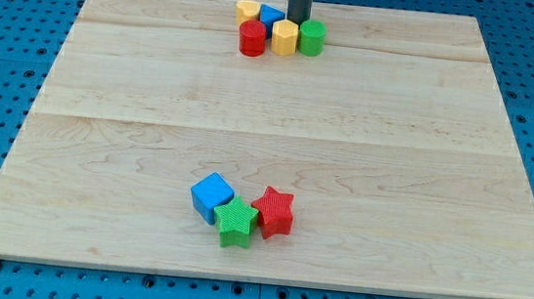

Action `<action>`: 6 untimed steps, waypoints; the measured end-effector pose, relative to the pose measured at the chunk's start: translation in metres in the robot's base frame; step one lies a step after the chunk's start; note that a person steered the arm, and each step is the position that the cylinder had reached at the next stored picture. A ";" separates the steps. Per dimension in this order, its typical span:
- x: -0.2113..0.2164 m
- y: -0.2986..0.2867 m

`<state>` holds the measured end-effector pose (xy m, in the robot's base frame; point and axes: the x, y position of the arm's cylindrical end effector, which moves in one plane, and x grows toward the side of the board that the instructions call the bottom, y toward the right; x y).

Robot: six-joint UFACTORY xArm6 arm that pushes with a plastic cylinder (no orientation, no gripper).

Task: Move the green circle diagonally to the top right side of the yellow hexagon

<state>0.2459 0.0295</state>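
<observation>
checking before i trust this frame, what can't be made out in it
- My tip: its very end sits behind the yellow hexagon and green circle, so contact is unclear.
- Rod: cut off by the view's top edge.
- Blue block: partly hidden by the hexagon, shape uncertain.
- Yellow block: partly behind the red cylinder, shape unclear.

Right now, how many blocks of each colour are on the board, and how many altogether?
Red: 2, the red cylinder and the red star
Blue: 2, the blue block up top and the blue cube
Yellow: 2, the yellow hexagon and the yellow block
Green: 2, the green circle and the green star
Total: 8
</observation>
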 end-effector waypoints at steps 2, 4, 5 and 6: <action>0.057 0.005; 0.107 0.022; 0.077 0.061; 0.046 0.063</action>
